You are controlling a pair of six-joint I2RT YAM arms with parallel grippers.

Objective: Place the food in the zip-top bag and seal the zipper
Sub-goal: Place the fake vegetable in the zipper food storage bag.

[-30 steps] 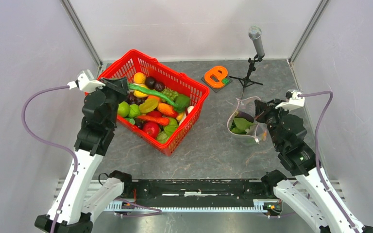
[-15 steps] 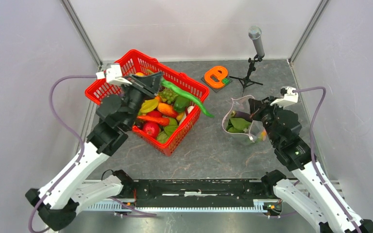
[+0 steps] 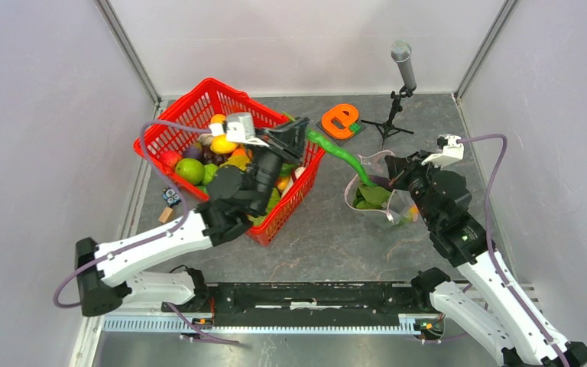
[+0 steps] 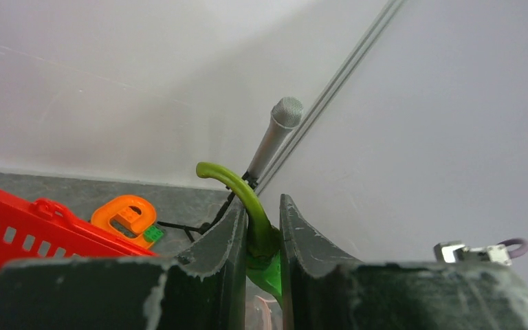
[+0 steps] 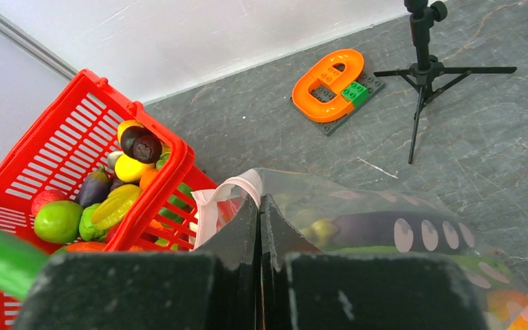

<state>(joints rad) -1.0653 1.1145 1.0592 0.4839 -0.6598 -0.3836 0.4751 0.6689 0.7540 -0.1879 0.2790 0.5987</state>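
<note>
Bag [image 3: 386, 216], centre-right of top view, stands open w/ right gripper [image 3: 394, 179] pinched tight on its rim, left gripper [image 3: 299, 134] clamping long green pod [image 3: 342, 157], tip at the mouth; risk: floppy pod snags rim, drags bag loose or drops outside.

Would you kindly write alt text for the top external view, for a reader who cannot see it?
The left gripper holds a long green vegetable whose far end reaches the open mouth of the clear zip-top bag, which the right gripper pinches by its rim. A red basket of toy produce sits to the left.
</note>
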